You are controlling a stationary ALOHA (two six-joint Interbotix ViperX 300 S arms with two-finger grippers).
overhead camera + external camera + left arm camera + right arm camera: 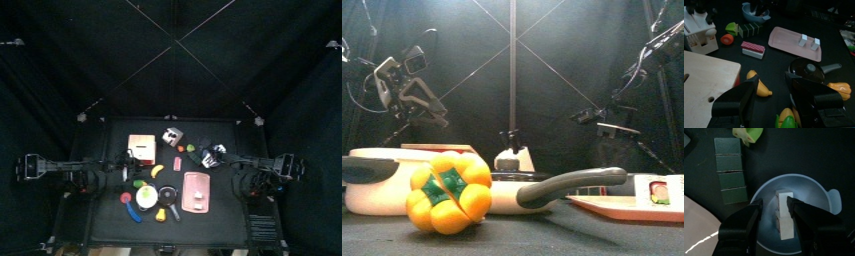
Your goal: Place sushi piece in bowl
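Black curtains enclose the desk (107, 215). At the far side, the right claw (777, 208) is held over the bowl (814, 188), its jaws open above the sushi piece (785, 215), which is inside the bowl. The release appears done. The left claw (774, 92) is seen open, empty, above the tan board (704, 75).

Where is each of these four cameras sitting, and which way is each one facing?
Top: high overhead, facing straight down on the table; both arms show.
Front: at the table's edge, facing level past the yellow pepper; the arms hang behind.
Left wrist: above the table, on the pink tray; left gripper open.
Right wrist: straight over the bowl; right gripper open above the sushi piece.
Both wrist views share the bowl.
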